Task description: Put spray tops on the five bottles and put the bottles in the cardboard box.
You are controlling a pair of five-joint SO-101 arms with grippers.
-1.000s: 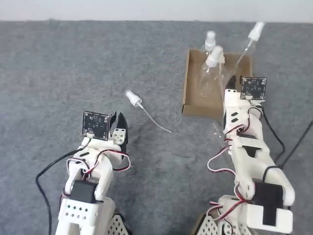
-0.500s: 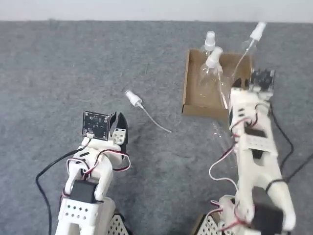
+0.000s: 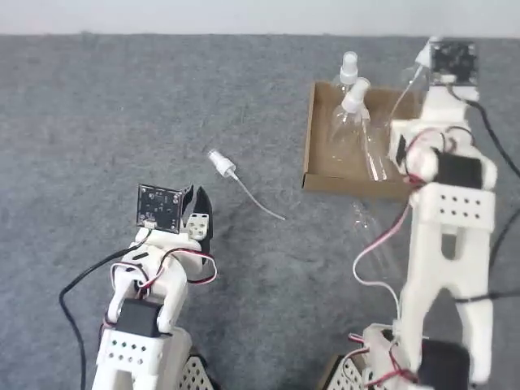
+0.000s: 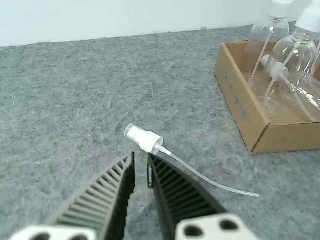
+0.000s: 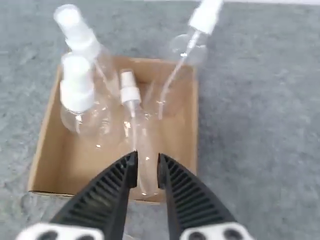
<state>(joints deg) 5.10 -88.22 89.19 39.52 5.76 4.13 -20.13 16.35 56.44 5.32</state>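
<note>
Cardboard box contains four bottles with spray tops fitted; that portion appears complete. Remaining: a fifth bottle, apparently uncapped, lies on the surface just outside the box. The loose spray top lies well apart from it, just ahead of the left pincer, which is almost pressed together and empty. Right pincer hangs above the box, slightly spread, holding nothing.
</note>
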